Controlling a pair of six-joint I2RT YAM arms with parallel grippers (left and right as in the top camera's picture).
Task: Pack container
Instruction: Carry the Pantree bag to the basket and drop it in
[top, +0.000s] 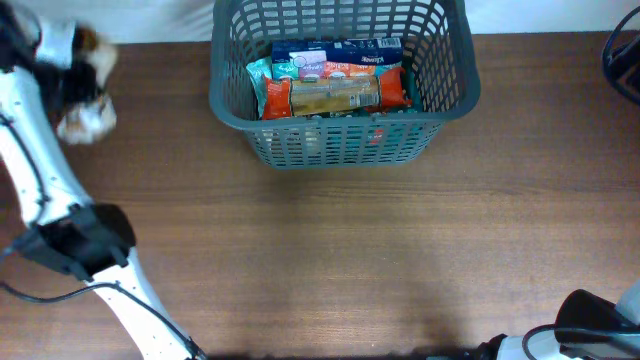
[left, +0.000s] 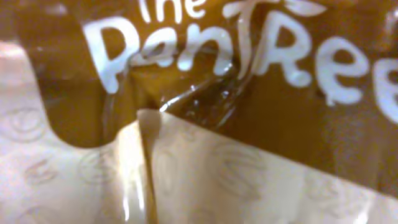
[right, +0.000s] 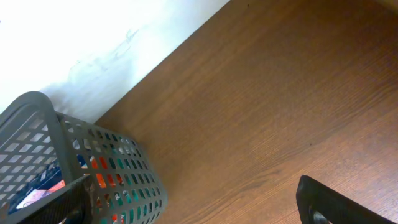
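Observation:
The dark grey lattice container (top: 340, 142) stands at the back middle of the table. It holds several snack packets: an orange one (top: 335, 95) across the front, a blue one (top: 335, 50) behind it and a teal one (top: 262, 72) at the left. My left gripper (top: 68, 80) is at the far left back, blurred, shut on a brown and white snack packet (top: 88, 118). That packet (left: 236, 124) fills the left wrist view and hides the fingers. My right gripper (right: 196, 214) is open and empty above bare table, right of the container (right: 37, 124).
The left arm (top: 85, 240) runs down the left side of the table. The right arm's base (top: 600, 320) is at the front right corner. A white wall (right: 93, 37) lies behind the table. A dark cable (top: 622, 60) is at the back right.

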